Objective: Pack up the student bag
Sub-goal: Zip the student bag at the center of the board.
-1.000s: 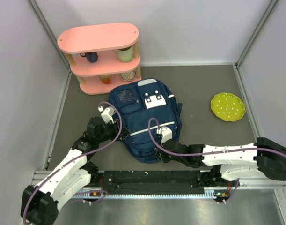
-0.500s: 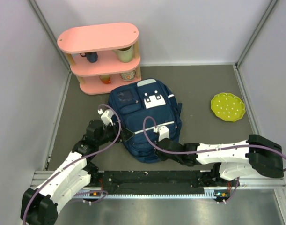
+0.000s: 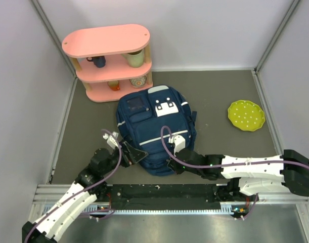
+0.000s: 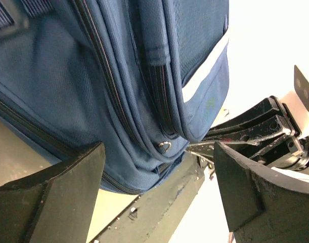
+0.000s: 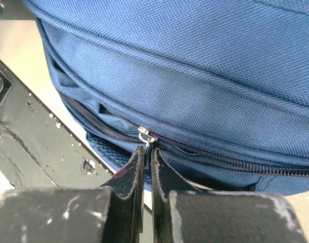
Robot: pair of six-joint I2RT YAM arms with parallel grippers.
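Student bag (image 3: 155, 129) stays put — left gripper (image 3: 135, 155) opened and drew back.

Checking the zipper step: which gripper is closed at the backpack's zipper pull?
The right gripper, jaws shut with tips at the metal zipper pull on the backpack; the left gripper stands wide open alongside.

Top external: I looked down on the whole table (image 3: 220, 91) from behind.
Left wrist: close beside the student bag (image 4: 68, 76).
Right wrist: closer, at its zipper pull (image 5: 144, 134).
Shared: the bag's near end.
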